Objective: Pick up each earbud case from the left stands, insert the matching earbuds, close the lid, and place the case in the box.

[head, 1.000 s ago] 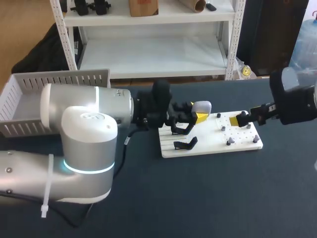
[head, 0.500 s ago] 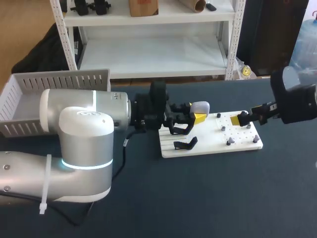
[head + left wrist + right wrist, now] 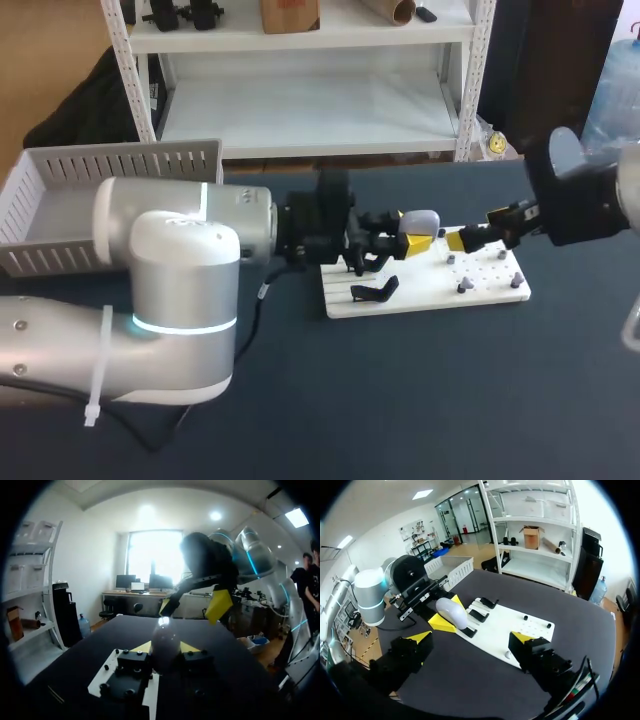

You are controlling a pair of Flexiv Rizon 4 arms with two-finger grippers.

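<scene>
The earbud case (image 3: pixel 418 218), a pale rounded oblong, is off its stand and held in the air above the white board (image 3: pixel 430 297), near the board's middle. Your left pincer (image 3: pixel 166 648) is pinching it, with one yellow tip against each side. In the left wrist view the case sticks out from between those tips, and its long axis appears to run out along the fingers. I cannot tell whether the lid is open or closed. Your right pincer (image 3: pixel 470 639) is spread wide with nothing between its fingers. It hangs over the peg end of the board, near the case but apart from it, and points back toward it. The case therefore lies straight ahead of the right pincer, roughly in line with the gap between its open tips, and the two pincers face each other across it. Below, a black stand (image 3: pixel 375 290) at the left end of the board carries no case. Small grey pieces (image 3: pixel 462 288) sit on pegs at the right end. They are probably the earbuds, though they are too small to be sure. They lie under and beside your right arm, which makes it the nearer arm for fetching them. The board rests on the dark surface (image 3: pixel 400 400). The slatted white box (image 3: pixel 60 190) stands well apart at the far left, behind your left arm, which is the nearer arm for the final placement.
</scene>
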